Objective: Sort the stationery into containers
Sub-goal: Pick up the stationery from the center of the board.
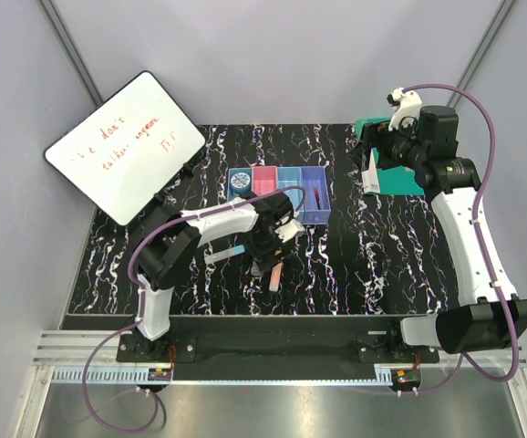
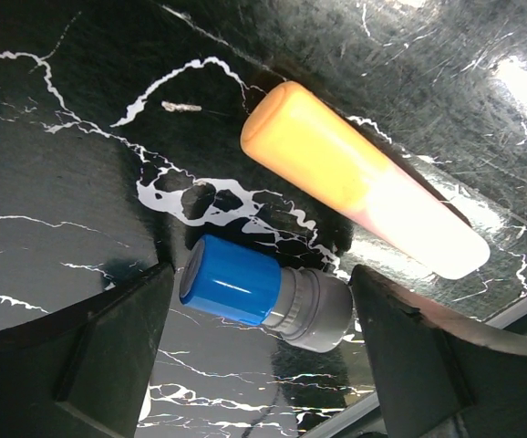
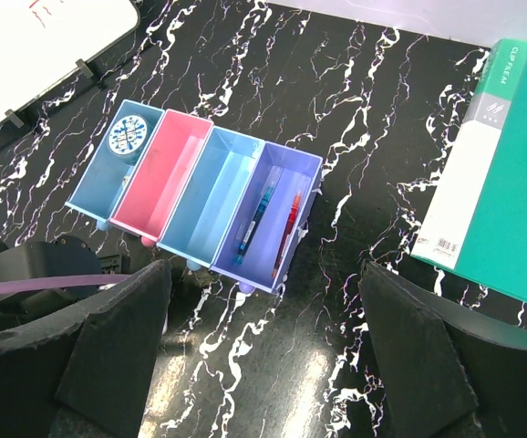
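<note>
A: How does the left gripper (image 2: 262,287) stand?

B: Spread wide. Its fingers (image 2: 81,356) sit at the lower left and lower right of the wrist frame. The grey marker (image 2: 265,297) with the blue cap lies between them on the black marbled table (image 2: 54,182) and fills nearly the whole gap. I cannot tell whether the pads touch it.

A: And just beyond it?

B: The orange-yellow bar (image 2: 336,164) lies above and to the right of the marker, slanting down to the right. It is close beside the marker but apart from it.

A: The right gripper (image 3: 263,301)?

B: Wide open with nothing between its fingers, at the upper right of the overhead view. The row of four bins (image 3: 159,178) is centre left in its wrist frame. The leftmost light blue bin (image 3: 99,187) holds the blue round bottle (image 3: 129,137). The purple bin (image 3: 277,178) at the right end holds a blue pen (image 3: 254,219) and a red pen (image 3: 286,228) side by side.

A: Anything else?

B: A green clip file (image 3: 510,164) at the right edge and a whiteboard (image 3: 36,46) at the upper left.
</note>
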Available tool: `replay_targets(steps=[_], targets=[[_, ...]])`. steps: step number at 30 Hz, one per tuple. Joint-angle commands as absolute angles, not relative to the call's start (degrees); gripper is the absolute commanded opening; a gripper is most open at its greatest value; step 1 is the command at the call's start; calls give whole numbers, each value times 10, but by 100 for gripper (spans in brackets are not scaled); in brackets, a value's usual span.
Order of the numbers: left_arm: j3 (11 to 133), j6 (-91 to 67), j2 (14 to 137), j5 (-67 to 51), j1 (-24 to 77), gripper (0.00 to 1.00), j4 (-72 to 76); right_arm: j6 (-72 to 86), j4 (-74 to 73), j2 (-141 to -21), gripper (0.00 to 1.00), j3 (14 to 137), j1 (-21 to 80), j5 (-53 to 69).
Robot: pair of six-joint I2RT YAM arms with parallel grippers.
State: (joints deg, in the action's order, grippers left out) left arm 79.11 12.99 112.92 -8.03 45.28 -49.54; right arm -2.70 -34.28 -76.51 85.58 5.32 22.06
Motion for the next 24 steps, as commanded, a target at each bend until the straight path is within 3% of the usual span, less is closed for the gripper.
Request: replay_targets(steps=[1,6,12,19,24], targets=[[773,130,1146,-87,450,84,-479,-21,-325,-746,91,862,56,226],[770,138,1144,-82,450,74,-478,-19,-324,-747,92,862,57,227],[766,141,1142,-86,450,50,-478,-18,-323,-749,91,863,57,226],[758,162,1129,-83,453,41,-478,-16,-323,-753,91,870,57,225],[744,208,1103,-77,457,48,-469,-14,-323,-752,92,867,57,227]])
